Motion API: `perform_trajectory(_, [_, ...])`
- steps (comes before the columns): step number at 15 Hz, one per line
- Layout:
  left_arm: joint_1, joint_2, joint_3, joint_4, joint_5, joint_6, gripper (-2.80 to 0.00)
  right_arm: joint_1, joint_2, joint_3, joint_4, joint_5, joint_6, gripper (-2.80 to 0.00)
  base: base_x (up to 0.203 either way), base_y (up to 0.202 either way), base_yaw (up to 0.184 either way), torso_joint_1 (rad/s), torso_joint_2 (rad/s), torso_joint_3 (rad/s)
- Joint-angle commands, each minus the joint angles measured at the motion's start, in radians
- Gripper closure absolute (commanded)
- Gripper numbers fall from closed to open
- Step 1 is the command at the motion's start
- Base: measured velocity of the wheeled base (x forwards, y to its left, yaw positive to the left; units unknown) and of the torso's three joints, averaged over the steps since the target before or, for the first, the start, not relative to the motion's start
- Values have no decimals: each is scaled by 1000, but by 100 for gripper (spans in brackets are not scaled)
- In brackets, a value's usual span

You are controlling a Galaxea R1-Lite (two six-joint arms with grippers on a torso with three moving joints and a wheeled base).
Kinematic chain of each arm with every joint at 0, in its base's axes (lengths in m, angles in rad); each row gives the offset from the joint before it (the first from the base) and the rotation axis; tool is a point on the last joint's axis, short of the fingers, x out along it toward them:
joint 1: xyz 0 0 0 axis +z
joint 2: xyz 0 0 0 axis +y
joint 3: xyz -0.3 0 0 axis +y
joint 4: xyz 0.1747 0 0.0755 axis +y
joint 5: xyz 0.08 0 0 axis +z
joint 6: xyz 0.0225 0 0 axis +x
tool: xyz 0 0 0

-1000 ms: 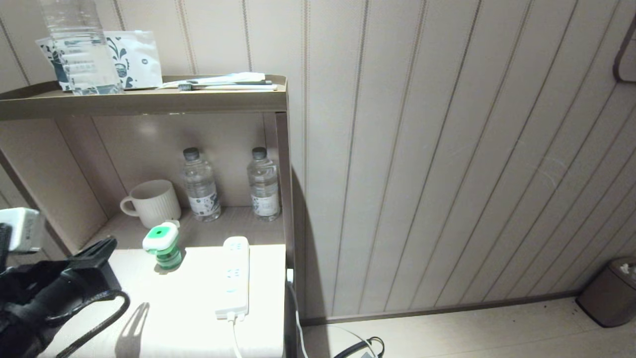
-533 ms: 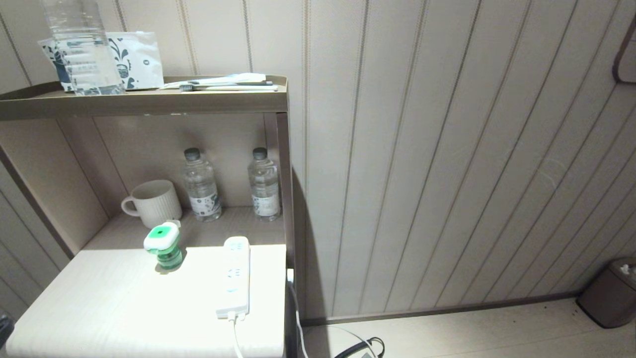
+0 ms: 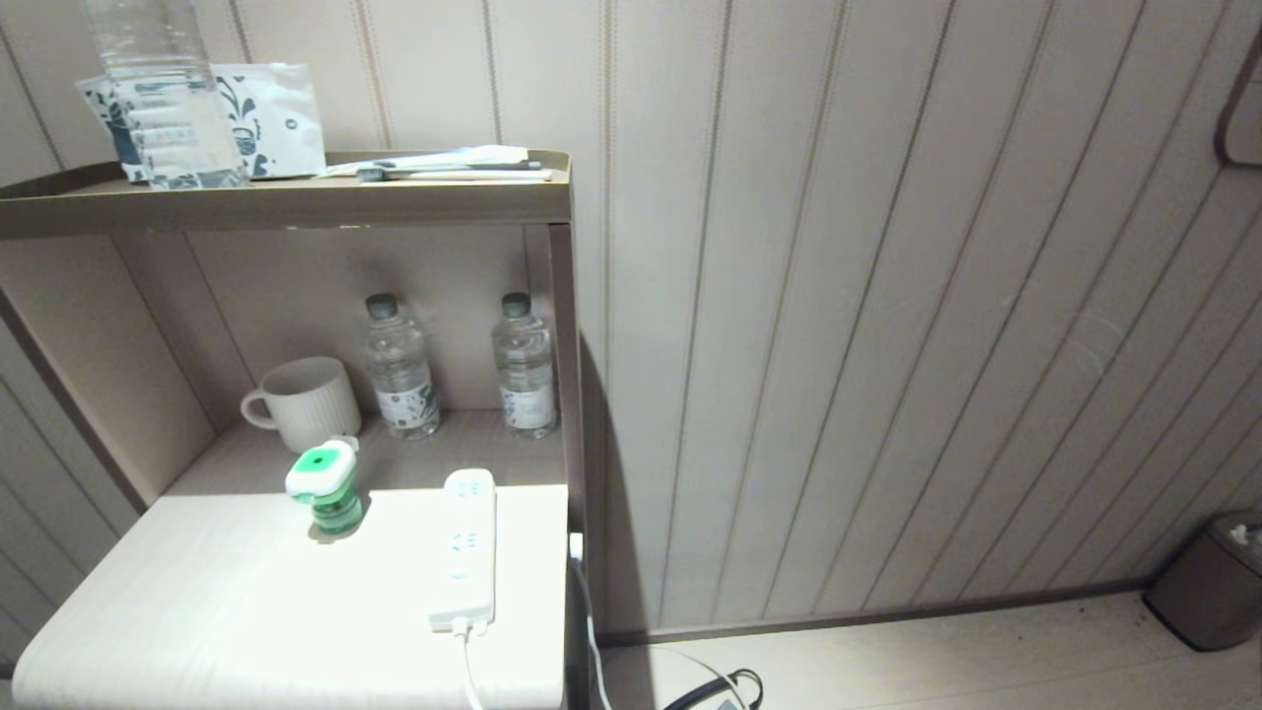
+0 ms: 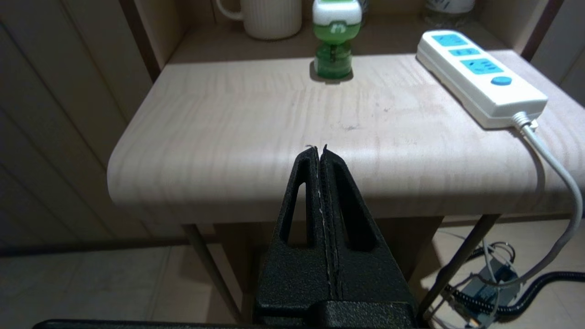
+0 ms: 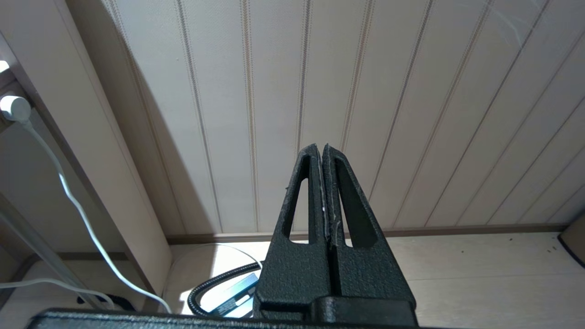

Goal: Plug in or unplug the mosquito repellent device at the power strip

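Note:
The mosquito repellent device (image 3: pixel 322 487) (image 4: pixel 334 41) stands upright on the pale wooden table (image 3: pixel 246 611), white top with a green centre over a green bottle. It stands apart from the power strip (image 3: pixel 466 547) (image 4: pixel 480 77), which lies flat to its right with all its blue sockets bare. My left gripper (image 4: pixel 319 150) is shut and holds nothing. It hangs low in front of the table's near edge, well short of the device. My right gripper (image 5: pixel 319 147) is shut and empty, facing the panelled wall beside the table. Neither arm shows in the head view.
A ribbed white mug (image 3: pixel 304 402) and two water bottles (image 3: pixel 398 367) stand at the back of the shelf nook. The upper shelf (image 3: pixel 296 202) overhangs them. The strip's white cable (image 4: pixel 560 183) drops off the table's front edge. A small bin (image 3: pixel 1211 582) stands on the floor, far right.
My left arm, which a second ago was raised at the table's left edge in the head view, has dropped out of that view. The device and strip have not moved.

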Motion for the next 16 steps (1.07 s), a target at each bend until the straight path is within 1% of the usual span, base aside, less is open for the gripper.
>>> perform_trajectory(1, [10, -66, 11, -2, -3, -2, 0, 0, 1, 0, 0, 0, 0, 0, 0, 0, 0, 0, 0, 0])
perform_trajectory(2, [10, -66, 11, -12, -4, -22, 0, 0, 1, 0, 0, 0, 0, 0, 0, 0, 0, 0, 0, 0])
perform_trajectory(3, [10, -66, 11, -41, -1, -57, 0, 0, 1, 0, 0, 0, 0, 0, 0, 0, 0, 0, 0, 0])
perform_trajectory(4, [10, -66, 11, -57, 1, -66, 0, 0, 1, 0, 0, 0, 0, 0, 0, 0, 0, 0, 0, 0])
perform_trajectory(8, [11, -66, 11, -71, 1, -68, 0, 0, 1, 0, 0, 0, 0, 0, 0, 0, 0, 0, 0, 0])
perform_trajectory(16, [10, -65, 11, -61, 3, -63, 0, 0, 1, 0, 0, 0, 0, 0, 0, 0, 0, 0, 0, 0])
